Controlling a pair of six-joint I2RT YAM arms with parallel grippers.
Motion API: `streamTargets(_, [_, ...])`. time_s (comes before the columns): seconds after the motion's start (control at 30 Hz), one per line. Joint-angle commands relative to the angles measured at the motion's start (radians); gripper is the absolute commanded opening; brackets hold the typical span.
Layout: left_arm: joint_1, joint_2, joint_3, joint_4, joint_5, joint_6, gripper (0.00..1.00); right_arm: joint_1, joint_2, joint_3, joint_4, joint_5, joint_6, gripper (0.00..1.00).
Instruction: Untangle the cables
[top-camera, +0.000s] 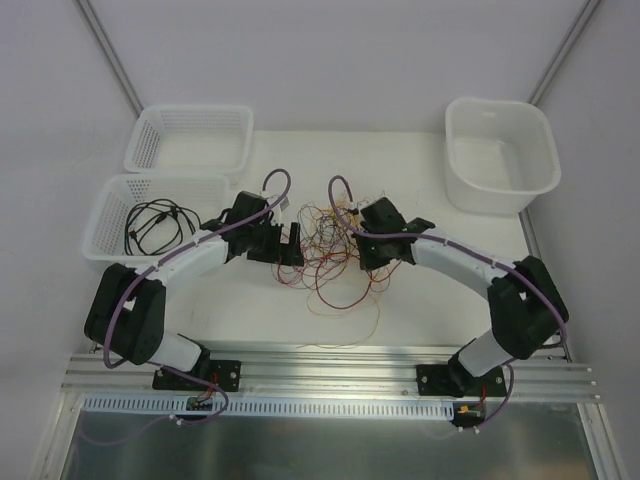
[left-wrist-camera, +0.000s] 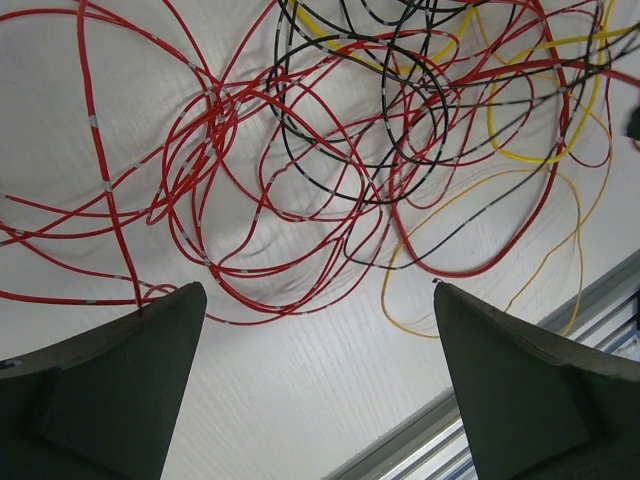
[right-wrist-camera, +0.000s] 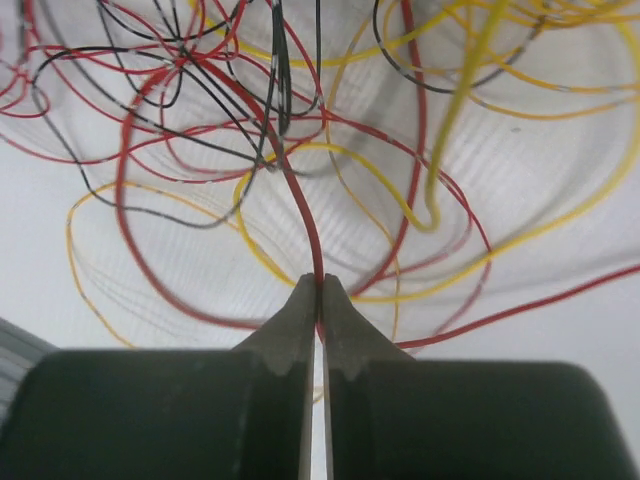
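Observation:
A tangle of thin red, yellow and black cables (top-camera: 335, 255) lies on the white table between my two arms. My left gripper (top-camera: 292, 243) is at its left edge, open and empty; in the left wrist view the gripper (left-wrist-camera: 318, 290) hangs over bare table just short of the red loops (left-wrist-camera: 250, 150). My right gripper (top-camera: 362, 243) is at the tangle's right side. In the right wrist view it (right-wrist-camera: 320, 285) is shut on a red cable (right-wrist-camera: 300, 210) that rises from between the fingertips into the mass of yellow (right-wrist-camera: 440, 160) and black (right-wrist-camera: 280, 90) wires.
Two white mesh baskets stand at the left; the nearer one (top-camera: 118, 198) holds a coiled black cable (top-camera: 155, 228), the farther one (top-camera: 190, 135) is empty. A white tub (top-camera: 500, 155) stands at the back right. A metal rail (top-camera: 330, 365) runs along the table's near edge.

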Motion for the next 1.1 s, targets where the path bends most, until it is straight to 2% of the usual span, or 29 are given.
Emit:
streamTargets(0.0, [-0.004, 0.038, 0.04, -0.032, -0.011, 0.021, 0.99, 0.024, -0.269, 0.063, -0.15, 0.057, -0.027, 0.01])
streamTargets(0.13, [-0.003, 0.057, 0.062, -0.072, 0.004, 0.021, 0.99, 0.034, -0.51, 0.17, -0.302, 0.129, -0.042, 0.01])
streamTargets(0.3, [-0.004, 0.069, 0.068, -0.079, 0.029, 0.008, 0.99, 0.033, -0.688, 0.428, -0.428, 0.241, -0.063, 0.01])
streamTargets(0.4, [-0.004, 0.077, 0.069, -0.085, 0.035, 0.008, 0.99, 0.033, -0.742, 0.586, -0.425, 0.273, -0.065, 0.01])
streamTargets(0.5, [-0.004, 0.075, 0.071, -0.085, 0.037, 0.008, 0.99, 0.033, -0.788, 0.65, -0.359, 0.317, -0.065, 0.01])
streamTargets(0.7, [-0.004, 0.063, 0.069, -0.088, 0.032, 0.01, 0.99, 0.031, -0.851, 0.641, -0.19, 0.434, -0.085, 0.01])
streamTargets(0.8, [-0.004, 0.052, 0.071, -0.089, 0.035, 0.01, 0.99, 0.033, -0.821, 0.654, -0.227, 0.506, -0.096, 0.01])
streamTargets(1.0, [-0.004, 0.019, 0.065, -0.089, 0.035, 0.01, 0.99, 0.028, -0.79, 0.539, -0.242, 0.69, -0.103, 0.01])
streamTargets(1.07, [-0.003, 0.008, 0.062, -0.091, 0.04, 0.01, 0.99, 0.01, -0.745, 0.537, -0.248, 0.697, -0.109, 0.01])
